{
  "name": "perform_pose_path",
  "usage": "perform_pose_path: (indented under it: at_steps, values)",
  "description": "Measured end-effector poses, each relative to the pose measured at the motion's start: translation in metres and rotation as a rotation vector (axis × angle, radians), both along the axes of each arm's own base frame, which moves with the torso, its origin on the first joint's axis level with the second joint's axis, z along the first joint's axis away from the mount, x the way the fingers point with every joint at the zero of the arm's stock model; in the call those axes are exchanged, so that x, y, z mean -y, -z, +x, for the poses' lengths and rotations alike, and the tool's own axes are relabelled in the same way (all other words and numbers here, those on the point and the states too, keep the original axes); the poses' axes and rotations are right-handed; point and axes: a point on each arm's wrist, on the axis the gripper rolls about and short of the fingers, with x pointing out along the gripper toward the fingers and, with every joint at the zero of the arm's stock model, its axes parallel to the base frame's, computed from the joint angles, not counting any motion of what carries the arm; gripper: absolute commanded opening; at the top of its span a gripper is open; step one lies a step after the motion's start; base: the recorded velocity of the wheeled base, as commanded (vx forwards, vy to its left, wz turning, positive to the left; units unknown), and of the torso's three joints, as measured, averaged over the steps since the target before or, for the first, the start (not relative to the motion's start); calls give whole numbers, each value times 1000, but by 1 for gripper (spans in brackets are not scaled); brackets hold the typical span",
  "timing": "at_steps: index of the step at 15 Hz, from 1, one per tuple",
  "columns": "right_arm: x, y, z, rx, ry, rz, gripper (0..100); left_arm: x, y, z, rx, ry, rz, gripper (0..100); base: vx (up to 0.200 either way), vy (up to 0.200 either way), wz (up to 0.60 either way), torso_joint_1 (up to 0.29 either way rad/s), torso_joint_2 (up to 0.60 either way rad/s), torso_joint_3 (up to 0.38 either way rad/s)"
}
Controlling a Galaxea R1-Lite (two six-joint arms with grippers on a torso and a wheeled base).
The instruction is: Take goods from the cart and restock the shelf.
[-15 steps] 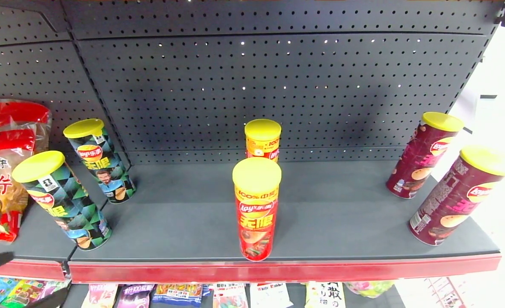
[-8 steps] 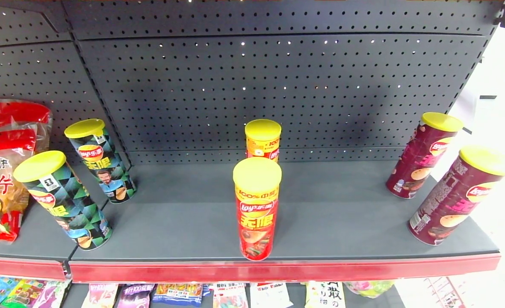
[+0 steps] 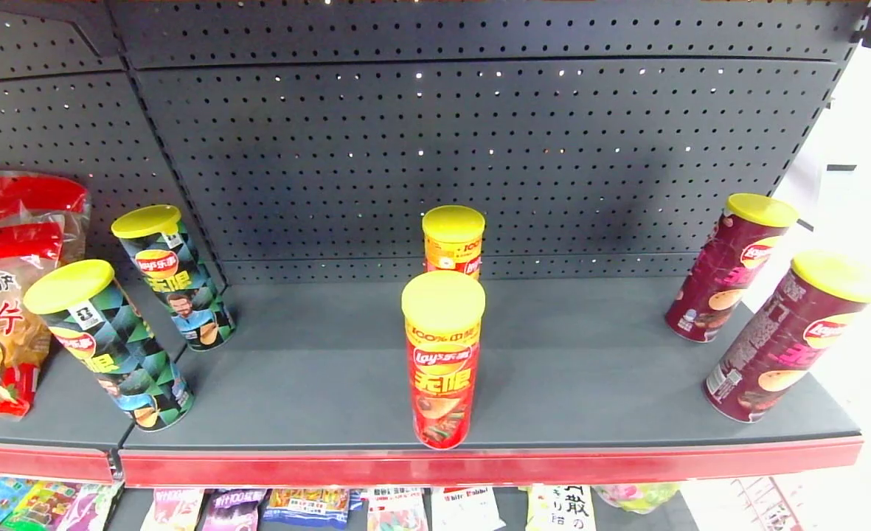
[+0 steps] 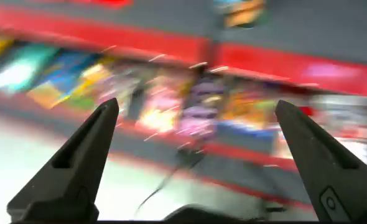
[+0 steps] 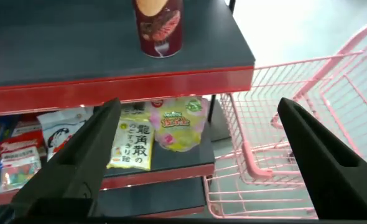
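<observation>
Pink cart [image 5: 308, 61] lies beyond the right gripper [image 5: 197, 106], jaws apart; left gripper [image 4: 196, 104] likewise apart

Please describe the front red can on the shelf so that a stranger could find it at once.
Find the grey shelf with the red front edge. At its middle stands the front can, red, nearest the edge. The rear can behind it is red too but half hidden; the green cans stand left, the maroon cans right.
</observation>
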Motion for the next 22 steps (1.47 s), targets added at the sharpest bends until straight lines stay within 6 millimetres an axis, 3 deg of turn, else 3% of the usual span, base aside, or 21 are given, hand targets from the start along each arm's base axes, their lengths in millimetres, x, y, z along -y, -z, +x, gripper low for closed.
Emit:
perform_pose_path:
  at_steps: [3,6,9,13,22]
  values:
    - [-6,-4,4,117,-226,14,100,5,3,7,263,194,30,100,0,0,0,0,0,0]
    - [-8,4,6,103,-320,-35,100,4,21,11,263,145,63,100,0,0,0,0,0,0]
    - [-6,11,6,45,-235,55,100,3,28,11,237,75,54,100,0,0,0,0,0,0]
    - [-9,10,6,38,-75,23,100,3,29,11,236,74,54,100,0,0,0,0,0,0]
    - [-9,13,-1,144,-121,17,100,3,29,11,237,75,54,100,0,0,0,0,0,0]
